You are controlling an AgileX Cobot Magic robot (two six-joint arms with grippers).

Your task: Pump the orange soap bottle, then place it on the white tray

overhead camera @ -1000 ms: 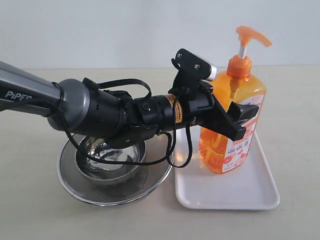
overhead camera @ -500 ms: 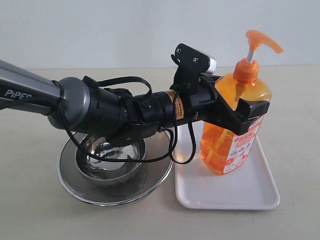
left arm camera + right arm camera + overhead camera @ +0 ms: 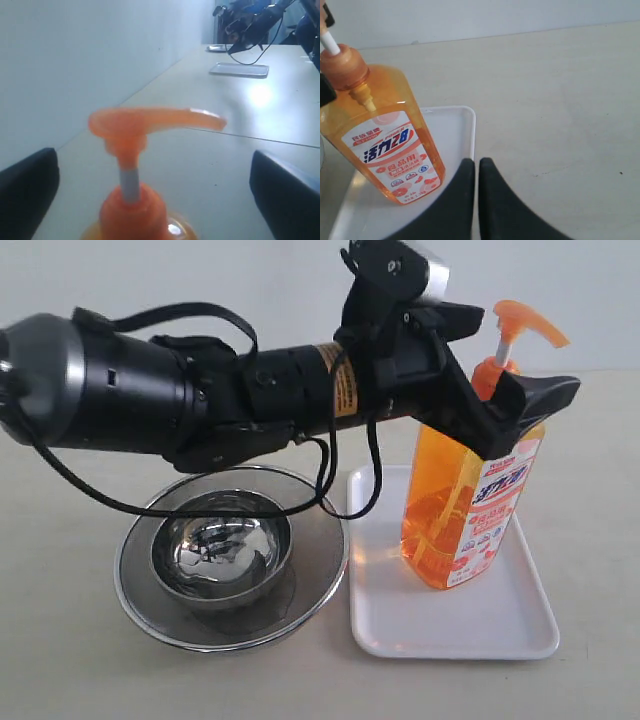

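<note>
The orange soap bottle (image 3: 465, 510) stands on the white tray (image 3: 500, 625), towards its far left part. My left gripper (image 3: 510, 355) hangs open at the height of the bottle's neck, one black finger in front of the neck and one behind. In the left wrist view the orange pump head (image 3: 150, 120) and its white stem sit between the two wide-apart fingers (image 3: 30, 192) of the left gripper (image 3: 152, 157), touching neither. The right gripper (image 3: 475, 162) is shut on nothing, high above the table, well away from the tray and the bottle (image 3: 385, 145). It is out of the exterior view.
Two nested round steel bowls (image 3: 220, 550) sit on the table left of the tray, under the left arm. Beige table (image 3: 560, 100) stretches to the right of the tray. A white wall stands behind.
The left gripper has risen from the bottle's shoulder to neck height, off the body. The arm has swung upward, uncovering the bowls. The bottle shifted slightly right on the tray.
</note>
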